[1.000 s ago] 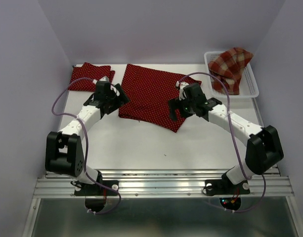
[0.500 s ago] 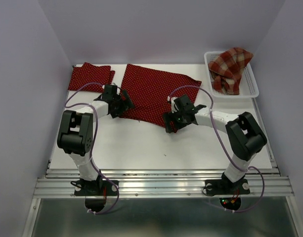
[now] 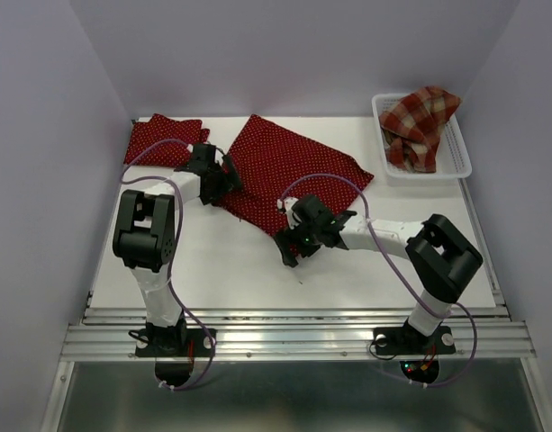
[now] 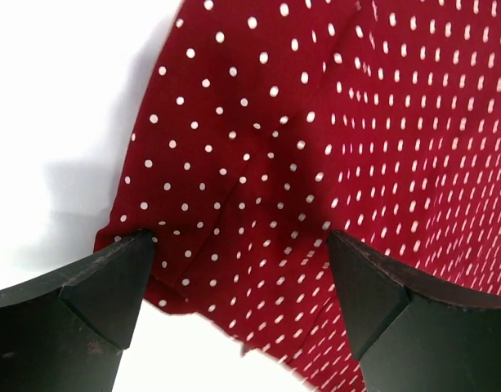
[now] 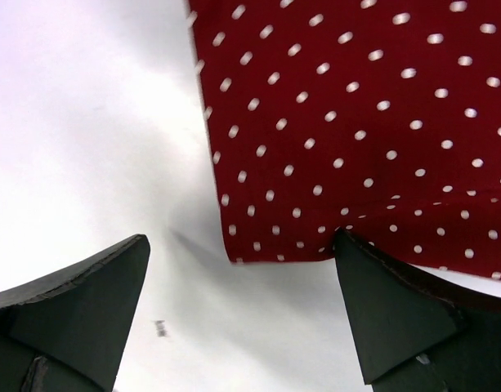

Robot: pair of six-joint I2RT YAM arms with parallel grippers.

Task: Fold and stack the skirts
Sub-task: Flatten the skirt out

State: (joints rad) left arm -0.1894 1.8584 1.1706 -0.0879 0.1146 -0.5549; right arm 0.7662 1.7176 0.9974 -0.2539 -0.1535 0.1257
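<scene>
Red dotted skirt (image 3: 294, 162) lies flat in the middle; left gripper (image 3: 223, 178) and right gripper (image 3: 289, 247) spread wide at its left and near corners.
Top: folded skirt (image 3: 163, 139) far left, plaid skirt (image 3: 420, 117) in basket (image 3: 463, 160) far right. Left wrist: jaws straddle a wrinkled corner; may pinch a bunch. Right wrist: corner lies off toward one finger; closing could miss it, skewing the fold.

Wide-apart jaws straddle the polka-dot skirt's (image 4: 315, 163) corner on the white table (image 4: 62, 98).
</scene>
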